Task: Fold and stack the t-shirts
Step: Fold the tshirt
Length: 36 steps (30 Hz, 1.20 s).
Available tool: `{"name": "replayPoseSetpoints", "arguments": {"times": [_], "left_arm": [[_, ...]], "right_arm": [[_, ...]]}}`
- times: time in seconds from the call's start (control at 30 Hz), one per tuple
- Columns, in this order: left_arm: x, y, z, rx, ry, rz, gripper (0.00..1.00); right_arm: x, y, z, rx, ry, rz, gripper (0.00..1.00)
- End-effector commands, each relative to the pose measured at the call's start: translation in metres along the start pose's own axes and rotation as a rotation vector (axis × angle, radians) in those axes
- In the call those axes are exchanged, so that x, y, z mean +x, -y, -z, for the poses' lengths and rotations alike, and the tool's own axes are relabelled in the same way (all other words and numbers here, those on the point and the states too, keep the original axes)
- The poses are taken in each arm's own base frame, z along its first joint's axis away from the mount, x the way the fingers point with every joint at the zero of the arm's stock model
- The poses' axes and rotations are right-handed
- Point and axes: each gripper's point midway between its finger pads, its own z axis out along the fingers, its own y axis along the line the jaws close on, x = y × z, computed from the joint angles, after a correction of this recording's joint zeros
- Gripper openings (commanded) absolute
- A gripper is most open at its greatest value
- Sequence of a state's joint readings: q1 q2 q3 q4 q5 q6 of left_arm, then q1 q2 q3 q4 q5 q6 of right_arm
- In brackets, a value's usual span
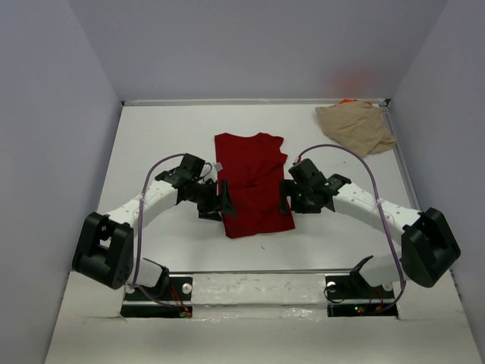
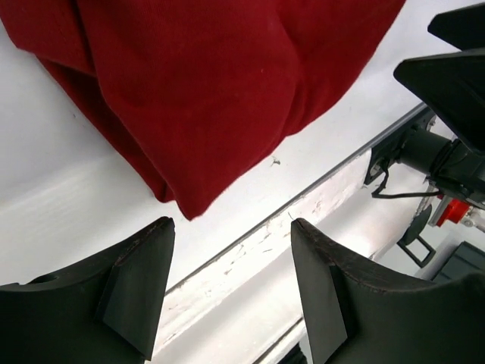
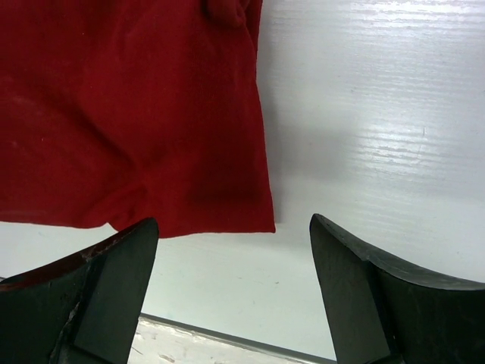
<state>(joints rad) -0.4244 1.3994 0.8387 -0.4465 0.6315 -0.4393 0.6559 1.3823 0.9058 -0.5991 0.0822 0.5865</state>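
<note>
the white counter (image 1: 167, 136) carries a large dark red cloth t-shirt (image 1: 254, 186), folded into a tall rectangle near its middle. a crumpled tan cloth t-shirt (image 1: 355, 127) lies in the far right corner, well apart from it. the left hand (image 1: 222, 199) sits at the red shirt's left edge, jaws wide and empty. the right hand (image 1: 286, 196) sits at its right edge, jaws wide, gripping nothing, the shirt's near corner just beyond its fingertips. a sliver of bright orange fabric (image 1: 348, 101) peeks out behind the tan shirt.

Dark red t-shirt (image 1: 252, 184) spread between left gripper (image 1: 220, 201) and right gripper (image 1: 286, 196), table (image 1: 159, 152) passable outside both, tan t-shirt (image 1: 355, 127) heaped far beyond right gripper.
</note>
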Motion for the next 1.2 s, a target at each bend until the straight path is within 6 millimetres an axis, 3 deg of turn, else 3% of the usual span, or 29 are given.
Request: {"name": "replayPoseSetpoints", "arguments": {"times": [0.0, 0.2, 0.47, 0.67, 0.9, 1.07, 1.17], "left_arm": [[0.016, 0.007, 0.013, 0.020, -0.007, 0.017, 0.72], [0.025, -0.009, 0.002, -0.013, -0.009, 0.069, 0.72], [0.030, -0.039, -0.036, -0.060, -0.063, 0.144, 0.72], [0.027, -0.042, -0.051, -0.046, -0.087, 0.141, 0.71], [0.019, -0.034, -0.055, -0.029, -0.074, 0.130, 0.69], [0.021, -0.034, -0.055, -0.028, -0.073, 0.122, 0.58], [0.025, -0.034, -0.054, -0.020, -0.078, 0.126, 0.38]], "right_arm": [[-0.017, -0.006, 0.006, -0.053, 0.051, -0.008, 0.86], [-0.020, -0.018, 0.014, -0.116, 0.060, -0.016, 0.86], [-0.036, -0.028, 0.035, -0.183, 0.108, -0.018, 0.86], [-0.036, -0.023, 0.039, -0.178, 0.118, -0.030, 0.86], [-0.038, -0.021, 0.040, -0.175, 0.120, -0.039, 0.86], [-0.038, -0.016, 0.038, -0.156, 0.117, -0.058, 0.86], [-0.034, -0.012, 0.032, -0.126, 0.091, -0.070, 0.86]]}}
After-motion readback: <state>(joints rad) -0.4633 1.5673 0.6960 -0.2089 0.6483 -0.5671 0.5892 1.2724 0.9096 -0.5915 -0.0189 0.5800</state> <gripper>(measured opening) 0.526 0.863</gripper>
